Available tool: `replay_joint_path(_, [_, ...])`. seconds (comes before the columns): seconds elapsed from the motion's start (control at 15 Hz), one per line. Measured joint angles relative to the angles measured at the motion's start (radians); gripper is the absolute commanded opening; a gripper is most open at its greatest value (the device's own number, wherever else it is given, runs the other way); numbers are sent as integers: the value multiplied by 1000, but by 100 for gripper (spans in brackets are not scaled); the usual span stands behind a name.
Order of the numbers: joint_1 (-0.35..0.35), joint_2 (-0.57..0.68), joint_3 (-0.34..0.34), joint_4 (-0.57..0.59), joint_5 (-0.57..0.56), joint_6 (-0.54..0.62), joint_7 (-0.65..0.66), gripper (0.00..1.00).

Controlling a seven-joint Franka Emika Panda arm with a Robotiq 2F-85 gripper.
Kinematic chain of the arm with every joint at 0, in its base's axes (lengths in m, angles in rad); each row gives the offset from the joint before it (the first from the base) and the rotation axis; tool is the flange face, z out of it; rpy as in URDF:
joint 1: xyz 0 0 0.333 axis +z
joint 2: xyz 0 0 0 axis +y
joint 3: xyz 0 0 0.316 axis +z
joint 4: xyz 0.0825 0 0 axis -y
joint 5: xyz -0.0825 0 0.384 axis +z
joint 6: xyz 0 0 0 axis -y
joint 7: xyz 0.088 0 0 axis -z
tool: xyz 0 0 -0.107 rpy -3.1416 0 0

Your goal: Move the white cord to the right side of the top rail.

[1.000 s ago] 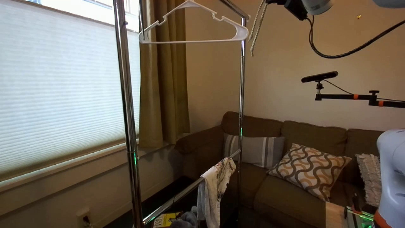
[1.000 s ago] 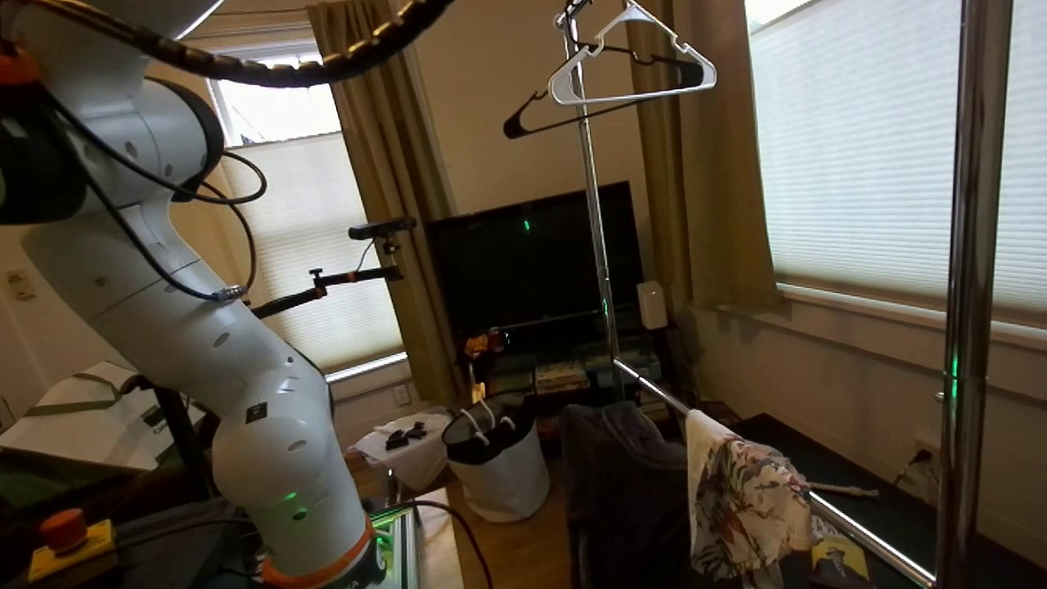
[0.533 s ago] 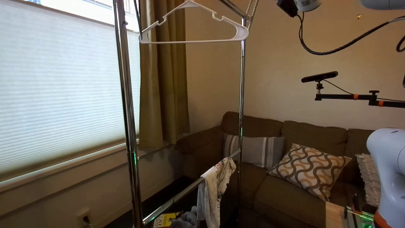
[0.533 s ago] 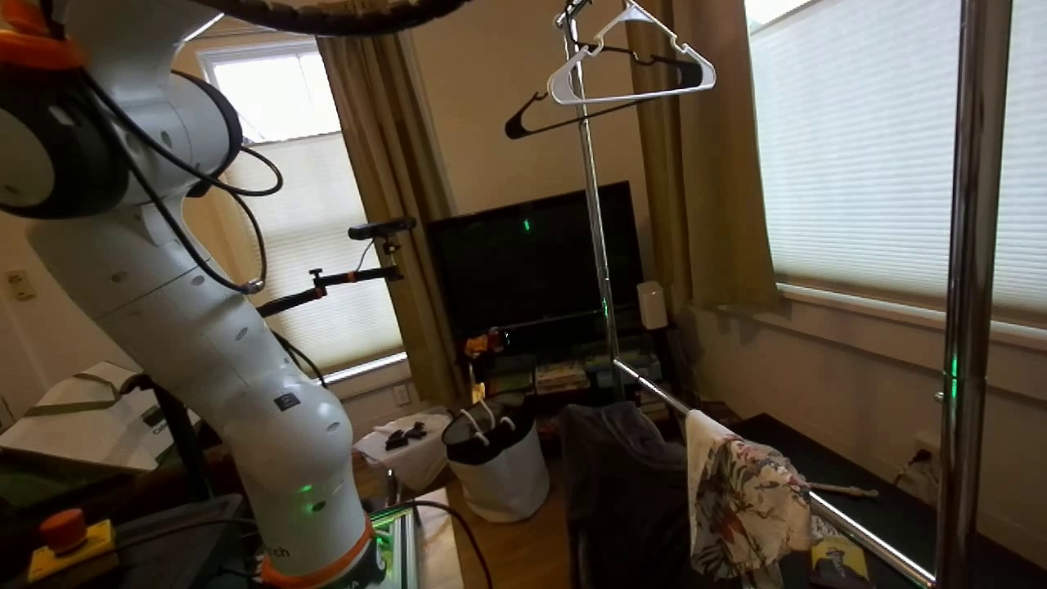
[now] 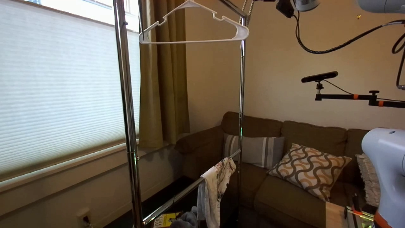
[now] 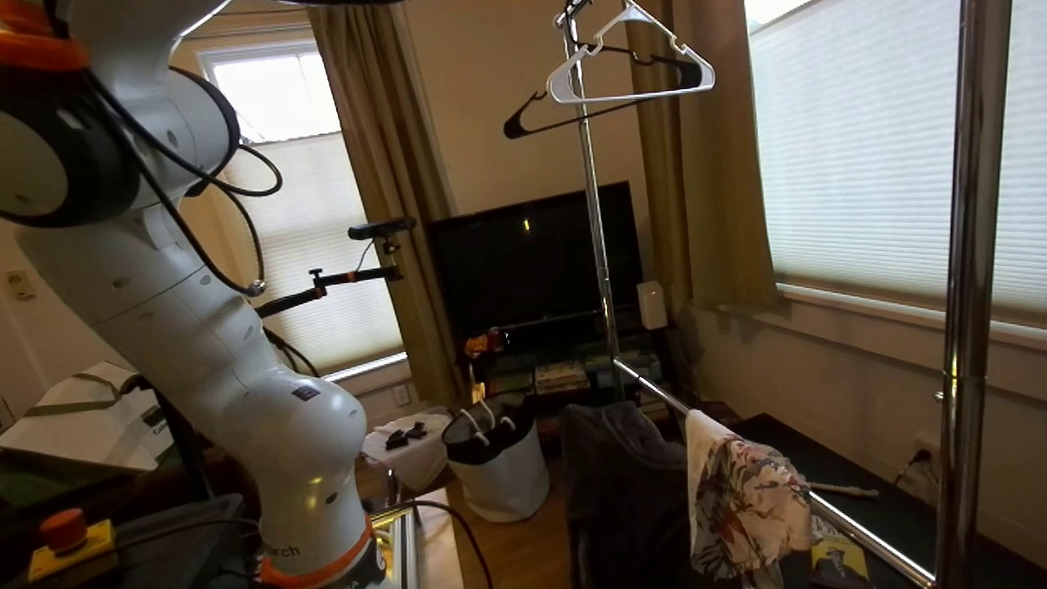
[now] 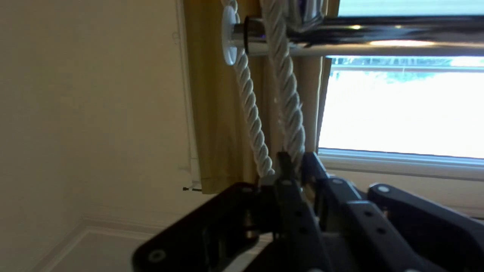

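Observation:
The white cord (image 7: 289,87) is a twisted rope with two strands in the wrist view. One strand crosses the near face of the silver top rail (image 7: 397,39); the other passes behind the white cap at the rail's end. My gripper (image 7: 297,162) is shut on the nearer strand beyond the rail; the far strand runs down behind the left finger. In an exterior view the cord (image 5: 250,12) hangs at the end of the top rail (image 5: 232,8), by the upright's top, its lower part partly hidden by the pole. The fingertips are out of both exterior views.
A white hanger (image 5: 193,41) hangs from the rack; a black hanger (image 6: 514,127) hangs beside it. A patterned cloth (image 6: 740,499) lies over the lower crossbar (image 6: 871,536). The upright pole (image 5: 242,79) stands below the cord. A sofa (image 5: 269,196) is behind.
The arm has moved toward the rack. The cord has gone from hanging apart beside the rail's end to lying against it. The light reflections have turned from green to yellow.

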State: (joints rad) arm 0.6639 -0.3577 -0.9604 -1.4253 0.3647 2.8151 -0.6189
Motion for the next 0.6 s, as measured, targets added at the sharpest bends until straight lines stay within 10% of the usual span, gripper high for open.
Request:
replay_joint_path(0.2, [48,-12,-31,16,0,-45,-46,3])
replay_joint_path(0.27, [59,-16,-38,20,0,-57,-60,36])
replay_joint_path(0.6, [74,-16,-56,40,-1,-102,-73,65])
